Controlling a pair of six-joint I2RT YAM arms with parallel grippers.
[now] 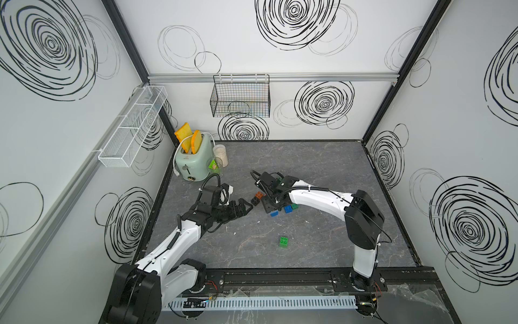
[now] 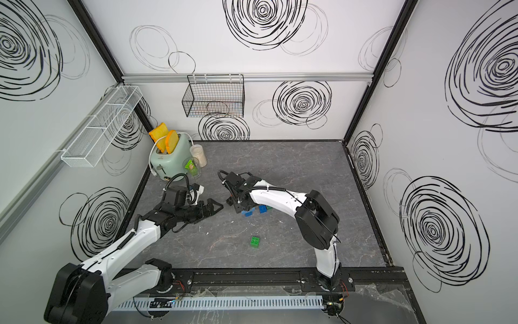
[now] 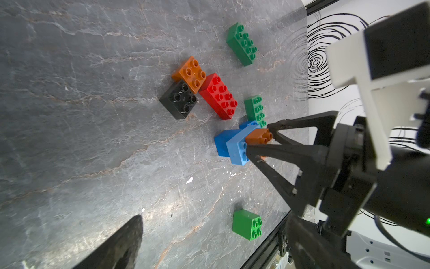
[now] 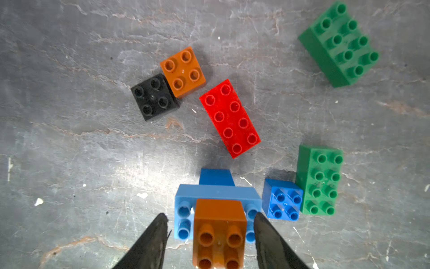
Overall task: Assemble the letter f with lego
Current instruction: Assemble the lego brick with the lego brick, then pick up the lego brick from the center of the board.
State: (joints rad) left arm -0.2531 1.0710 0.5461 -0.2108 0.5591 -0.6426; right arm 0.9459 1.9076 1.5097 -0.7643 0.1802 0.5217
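One grey table (image 1: 322, 168) carries everything. Two arms reach over it, the left arm (image 1: 173, 241) and the right arm (image 1: 316, 196). Two wire baskets hang on the walls, a white basket (image 1: 131, 126) and a black basket (image 1: 239, 99). One toaster (image 1: 193, 160) with two toast slices (image 1: 196, 141) stands in the far left corner.

Ten bricks show, all near the table's middle. Four are long: a red brick (image 4: 229, 117), a far green brick (image 4: 337, 44), a near green brick (image 4: 321, 181) and a light blue brick (image 4: 216, 193). Six are square: two blue, two orange, one black brick (image 4: 153, 96) and one green square (image 1: 284, 241) lying apart toward the front. A loose blue square (image 4: 282, 200) sits against the near green brick. A loose orange square (image 4: 182, 71) touches the black brick. One stack stands upright: bottom blue square (image 4: 216, 177), light blue brick, top orange square (image 4: 220, 223).

The right gripper (image 4: 209, 216) straddles the top orange square, jaws parted with a gap each side, released. The left gripper (image 1: 246, 207) hangs spread wide, empty, left of the bricks.
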